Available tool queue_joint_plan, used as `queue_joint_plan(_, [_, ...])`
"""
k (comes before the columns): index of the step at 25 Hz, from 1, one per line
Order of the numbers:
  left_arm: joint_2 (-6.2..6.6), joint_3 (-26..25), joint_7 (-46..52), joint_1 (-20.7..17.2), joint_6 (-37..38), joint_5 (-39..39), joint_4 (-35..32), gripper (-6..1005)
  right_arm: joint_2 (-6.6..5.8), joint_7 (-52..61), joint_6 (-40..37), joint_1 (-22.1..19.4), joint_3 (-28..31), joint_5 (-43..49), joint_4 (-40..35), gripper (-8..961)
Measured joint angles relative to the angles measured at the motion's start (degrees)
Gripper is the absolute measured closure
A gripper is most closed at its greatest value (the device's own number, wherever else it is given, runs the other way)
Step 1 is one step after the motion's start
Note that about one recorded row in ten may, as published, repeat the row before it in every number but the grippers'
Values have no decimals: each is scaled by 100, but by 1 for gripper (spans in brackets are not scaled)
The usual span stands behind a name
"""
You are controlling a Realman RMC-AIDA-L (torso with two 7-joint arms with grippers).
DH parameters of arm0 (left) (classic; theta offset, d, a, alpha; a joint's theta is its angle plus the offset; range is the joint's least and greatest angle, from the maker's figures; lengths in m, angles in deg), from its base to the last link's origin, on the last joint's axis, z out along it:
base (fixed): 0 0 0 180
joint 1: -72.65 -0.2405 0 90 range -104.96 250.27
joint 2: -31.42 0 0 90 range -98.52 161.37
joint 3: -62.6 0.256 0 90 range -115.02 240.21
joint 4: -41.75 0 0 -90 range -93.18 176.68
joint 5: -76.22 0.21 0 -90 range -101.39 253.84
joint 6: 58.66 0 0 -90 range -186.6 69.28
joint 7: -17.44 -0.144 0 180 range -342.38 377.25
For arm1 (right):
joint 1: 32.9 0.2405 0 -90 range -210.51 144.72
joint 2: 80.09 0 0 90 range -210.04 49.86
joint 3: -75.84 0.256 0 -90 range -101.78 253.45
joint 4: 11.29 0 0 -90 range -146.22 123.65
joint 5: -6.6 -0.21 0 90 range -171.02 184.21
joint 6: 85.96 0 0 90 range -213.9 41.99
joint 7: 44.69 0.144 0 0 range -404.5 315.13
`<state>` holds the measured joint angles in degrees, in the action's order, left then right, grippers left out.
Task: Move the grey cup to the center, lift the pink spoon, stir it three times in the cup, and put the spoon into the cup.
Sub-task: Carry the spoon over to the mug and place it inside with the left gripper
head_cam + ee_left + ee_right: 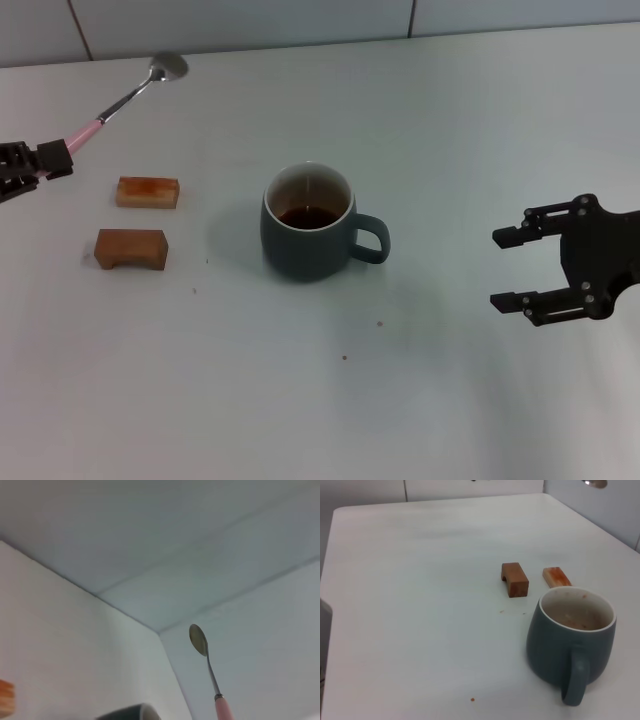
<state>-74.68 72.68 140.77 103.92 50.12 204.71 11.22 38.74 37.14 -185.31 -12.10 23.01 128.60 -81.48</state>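
Observation:
The grey cup [305, 240] stands upright in the middle of the table with dark liquid inside and its handle toward my right arm. In the right wrist view the cup [572, 640] is close, handle nearest. At the far left my left gripper [56, 158] is shut on the pink handle end of the pink spoon [120, 105]. The spoon sticks out up and away, its metal bowl over the table's back edge, well left of the cup. The left wrist view shows the spoon [206, 662] against the wall. Right of the cup, my right gripper [510, 268] hangs open and holds nothing.
Two brown wooden blocks [148, 192] [131, 248] lie on the table left of the cup, below the held spoon. They show in the right wrist view as blocks [514, 579] [556, 576] beyond the cup. A tiled wall [300, 20] runs behind the table.

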Motion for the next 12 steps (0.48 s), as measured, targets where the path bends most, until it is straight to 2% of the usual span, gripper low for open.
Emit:
queue_joint_plan(4, [4, 257, -6, 121, 262, -3, -439, 853, 0, 3, -12, 9, 0, 2, -8, 250])
queue_joint_plan(5, [4, 561, -24, 198, 318, -6, -747, 852, 0, 8, -17, 13, 1, 4, -11, 250])
queue_joint_plan(6, [4, 561, -24, 198, 318, -6, -747, 852, 0, 8, -17, 13, 1, 4, -11, 250])
queue_joint_plan(9, [12, 1035, -12, 323, 328, -2, -1183, 851, -2, 13, -23, 13, -4, 8, -13, 250])
queue_joint_plan(10, [12, 1330, 14, 399, 329, 20, -1500, 850, -6, 16, -28, 16, -8, 31, -12, 250])
queue_joint_plan(12, [7, 1490, 38, 434, 327, 22, -1667, 850, -9, 20, -29, 21, -8, 53, -12, 250])
